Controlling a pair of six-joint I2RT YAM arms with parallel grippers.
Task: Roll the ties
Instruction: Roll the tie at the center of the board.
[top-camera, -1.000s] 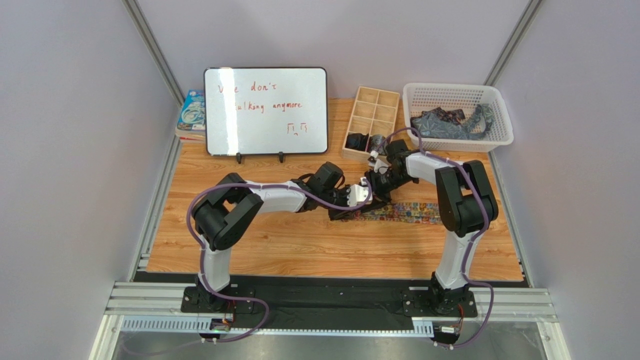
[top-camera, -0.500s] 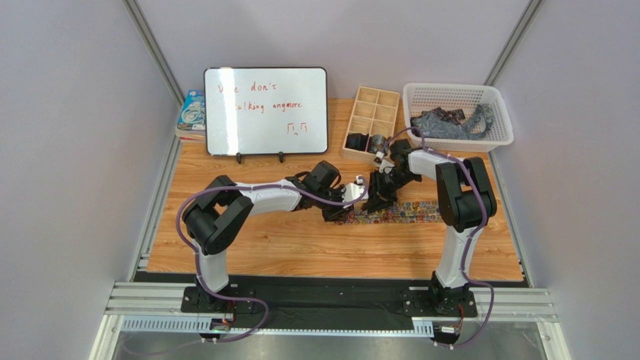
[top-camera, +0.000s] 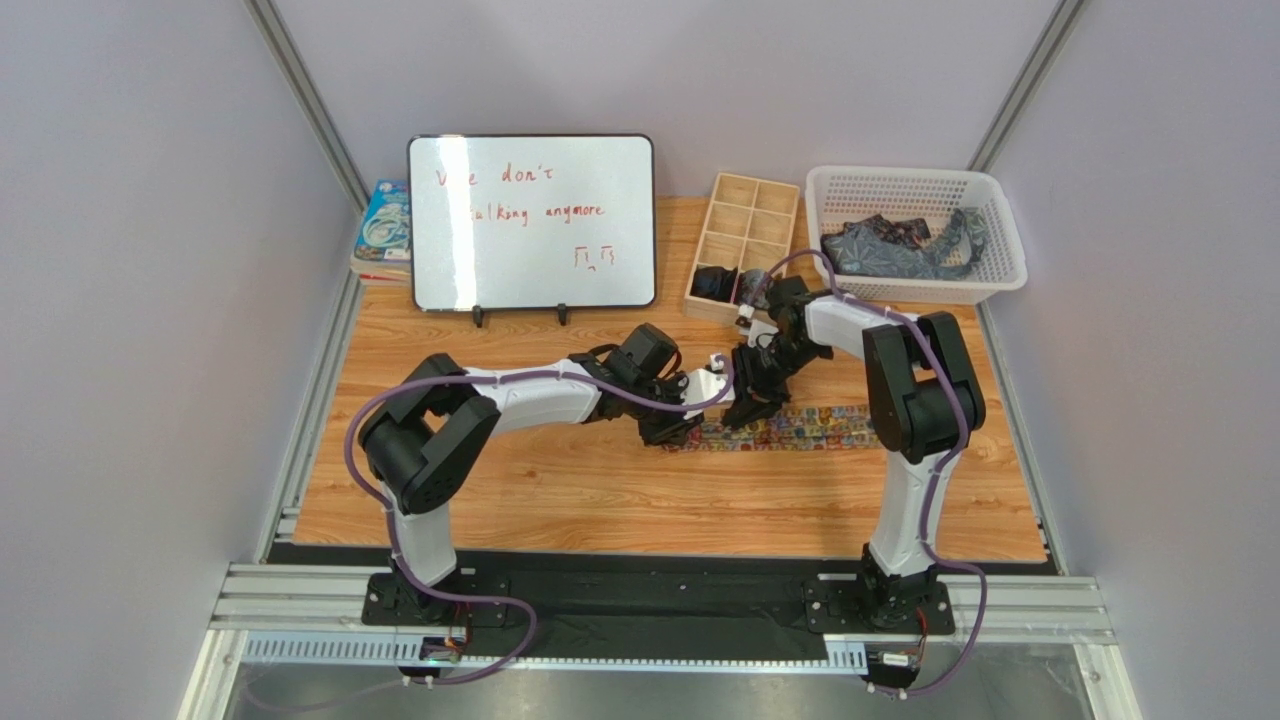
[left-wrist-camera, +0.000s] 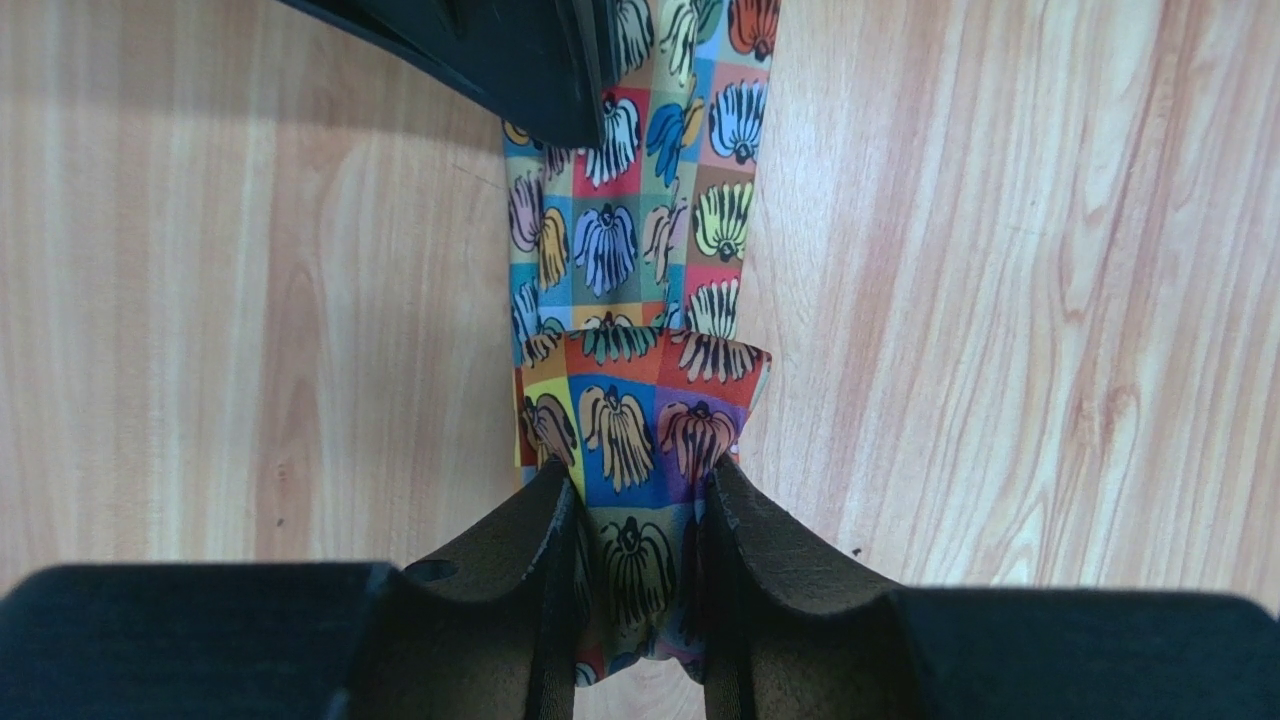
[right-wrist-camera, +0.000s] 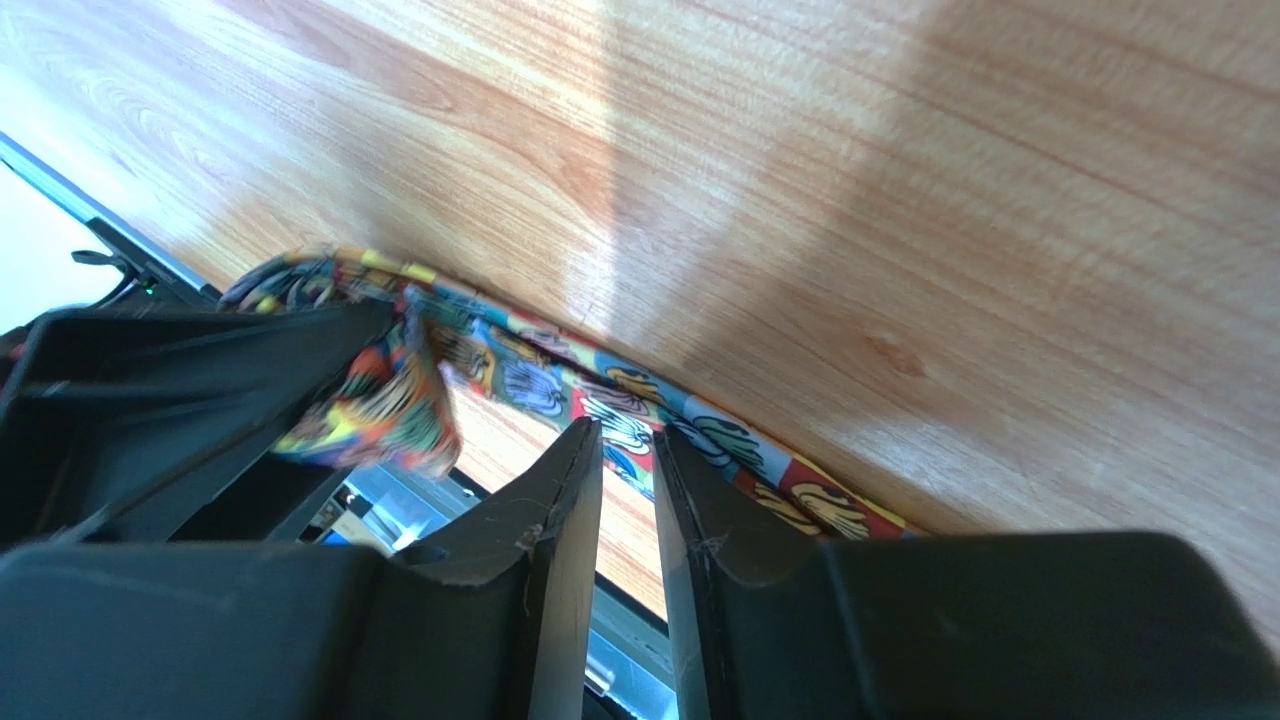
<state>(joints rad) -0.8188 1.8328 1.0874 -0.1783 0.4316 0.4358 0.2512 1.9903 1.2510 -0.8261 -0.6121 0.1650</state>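
Table (top-camera: 601, 488): pale wooden top; both arm bases sit on a black rail along its near edge.
Left arm (top-camera: 526, 393): stretched from the near left toward the middle of the table.
Right arm (top-camera: 906, 503): rises at the near right, then bends over leftward so that the two wrists meet at mid-table.
Floral tie (left-wrist-camera: 639, 285): multicoloured strip lying flat on the wood. It runs from the meeting point of the grippers out to the right, passing behind the right arm in the top view. Its left end is doubled over on itself.
Left gripper (left-wrist-camera: 631, 503): jaws drawn in tight on the doubled end of the floral tie, with fabric filling the gap between the fingers (left-wrist-camera: 519, 555).
Right gripper (right-wrist-camera: 624, 450): tips down at the edge of the floral tie, just beside the left gripper, with only a thin slit between the jaws. Whether any cloth is pinched there cannot be told.
Divided wooden box (top-camera: 766, 210): behind the grippers, with dark bundles in its two nearest compartments.
White basket (top-camera: 917, 188): far right corner, holding a heap of dark ties (top-camera: 902, 245).
Whiteboard (top-camera: 534, 222): propped upright at the far left, bearing red handwriting.
Book (top-camera: 383, 225): behind the whiteboard's left edge.
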